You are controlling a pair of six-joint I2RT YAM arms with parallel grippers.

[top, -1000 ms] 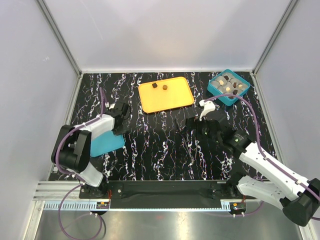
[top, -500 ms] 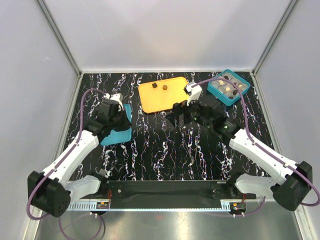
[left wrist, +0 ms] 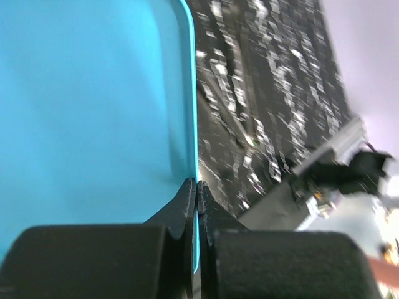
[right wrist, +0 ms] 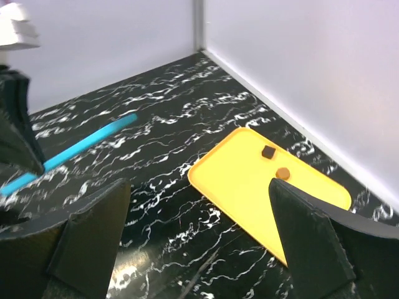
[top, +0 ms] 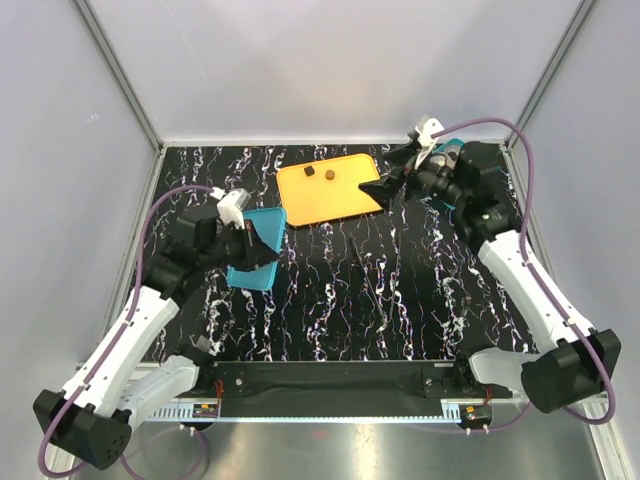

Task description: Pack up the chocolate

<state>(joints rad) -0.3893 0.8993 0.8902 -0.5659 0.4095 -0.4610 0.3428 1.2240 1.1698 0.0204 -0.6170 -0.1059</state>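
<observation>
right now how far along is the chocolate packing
Done: unclear, the right arm hides most of the teal box. In hand: the left tool is shut on the edge of the teal lid; the right tool is open near the orange tray. Left: a dark chocolate and a brown chocolate sit on that tray, and the lid is off the box.

The top view looks down from above and behind the arm bases at 6 o'clock, covering the whole bench (top: pixel 400 290). The left wrist view peers past the left claw (left wrist: pixel 197 184), very near a teal panel (left wrist: pixel 93 112) filling its 9 o'clock side. The right wrist view slants down from farther off, sharing the orange tray (right wrist: pixel 249 180) and that panel's edge with the top view.
</observation>
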